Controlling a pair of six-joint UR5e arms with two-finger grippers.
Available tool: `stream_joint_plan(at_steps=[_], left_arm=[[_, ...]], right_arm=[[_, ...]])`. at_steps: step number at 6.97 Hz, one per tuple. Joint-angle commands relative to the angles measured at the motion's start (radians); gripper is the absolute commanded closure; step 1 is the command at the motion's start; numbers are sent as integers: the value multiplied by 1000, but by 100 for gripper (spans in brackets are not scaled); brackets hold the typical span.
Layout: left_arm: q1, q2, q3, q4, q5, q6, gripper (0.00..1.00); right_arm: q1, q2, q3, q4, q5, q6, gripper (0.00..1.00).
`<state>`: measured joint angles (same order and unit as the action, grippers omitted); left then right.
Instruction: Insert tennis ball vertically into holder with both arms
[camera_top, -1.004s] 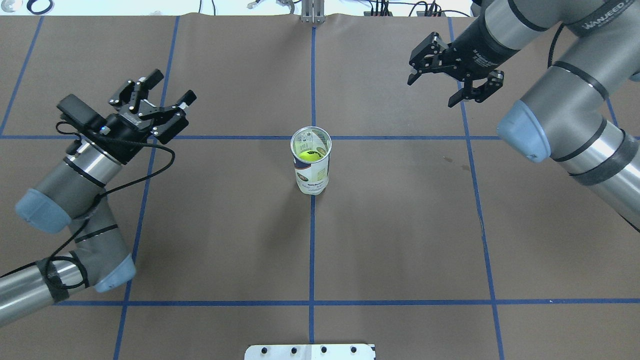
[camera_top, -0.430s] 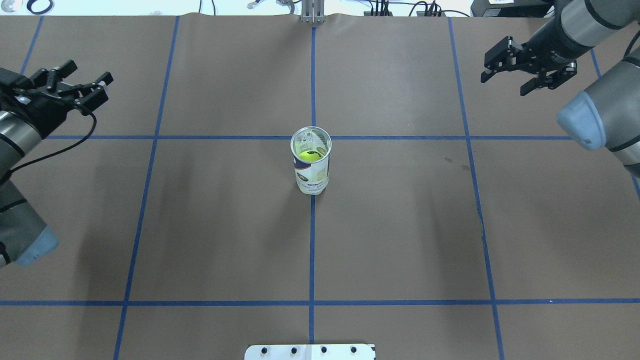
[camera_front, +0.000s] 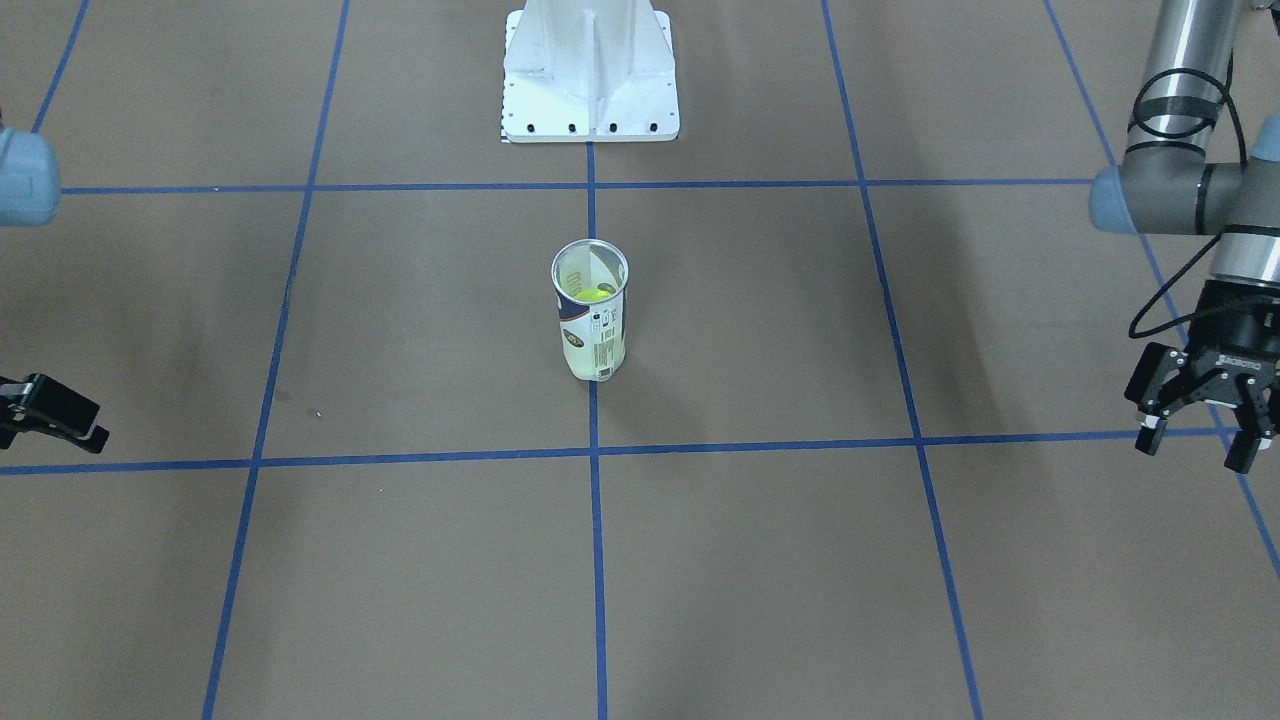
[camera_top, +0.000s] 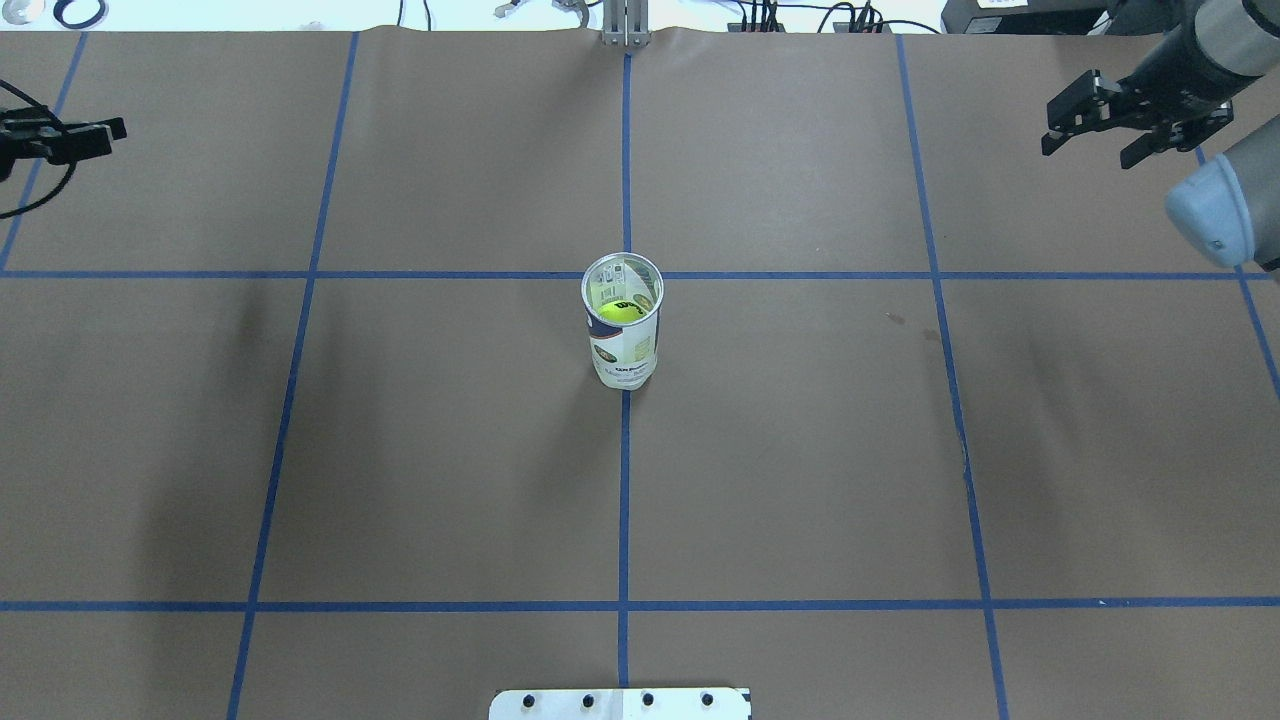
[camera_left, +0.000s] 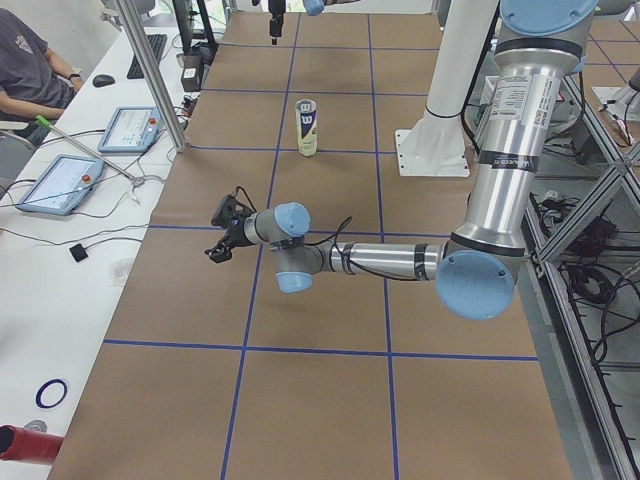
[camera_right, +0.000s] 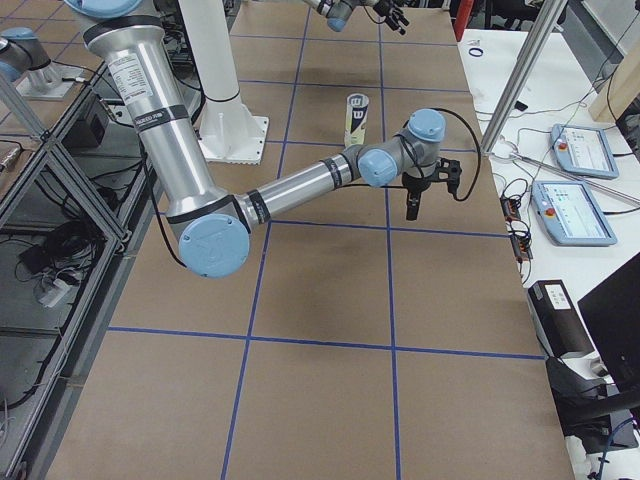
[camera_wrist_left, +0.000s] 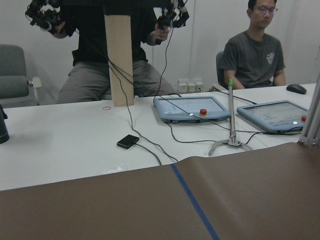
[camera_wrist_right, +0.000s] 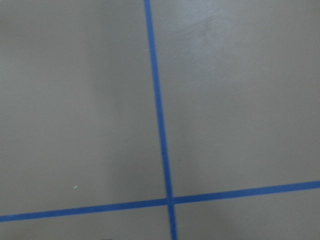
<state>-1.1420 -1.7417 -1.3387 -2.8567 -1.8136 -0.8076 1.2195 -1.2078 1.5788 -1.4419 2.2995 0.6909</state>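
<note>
The holder (camera_top: 622, 350), a clear can with a white and navy label and a silver rim, stands upright at the table's centre, and also shows in the front view (camera_front: 591, 335). A yellow-green tennis ball (camera_top: 620, 311) sits inside it, seen through the open top. My left gripper (camera_front: 1193, 452) is open and empty, far off toward the table's left end; in the overhead view only its tip (camera_top: 95, 132) shows. My right gripper (camera_top: 1090, 152) is open and empty at the far right back corner. Both are well away from the holder.
The white pedestal base (camera_front: 590, 70) stands at the robot's side of the table. Blue tape lines (camera_top: 625, 500) grid the brown table cover. Beyond the table's far edge a white desk carries control tablets (camera_wrist_left: 192, 107), with seated people (camera_wrist_left: 252, 50) behind it.
Both arms have swung outward, away from the holder, toward the table's two ends. Both grippers stayed open. The holder and ball have not moved.
</note>
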Motion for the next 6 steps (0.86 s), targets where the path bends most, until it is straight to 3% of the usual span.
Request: stream_joint_plan(at_steps=[1, 3, 4, 6], left_arm=[[-177, -41, -13, 283, -336, 5, 1], [-193, -4, -37, 379, -374, 101, 1], [-205, -2, -34, 431, -372, 258, 1], [-257, -4, -107, 771, -377, 477, 1]], right_arm=[[60, -53, -55, 0, -2, -178, 6], [106, -87, -88, 0, -2, -281, 4], [132, -110, -98, 0, -2, -347, 4], [196, -157, -129, -2, 0, -514, 2]])
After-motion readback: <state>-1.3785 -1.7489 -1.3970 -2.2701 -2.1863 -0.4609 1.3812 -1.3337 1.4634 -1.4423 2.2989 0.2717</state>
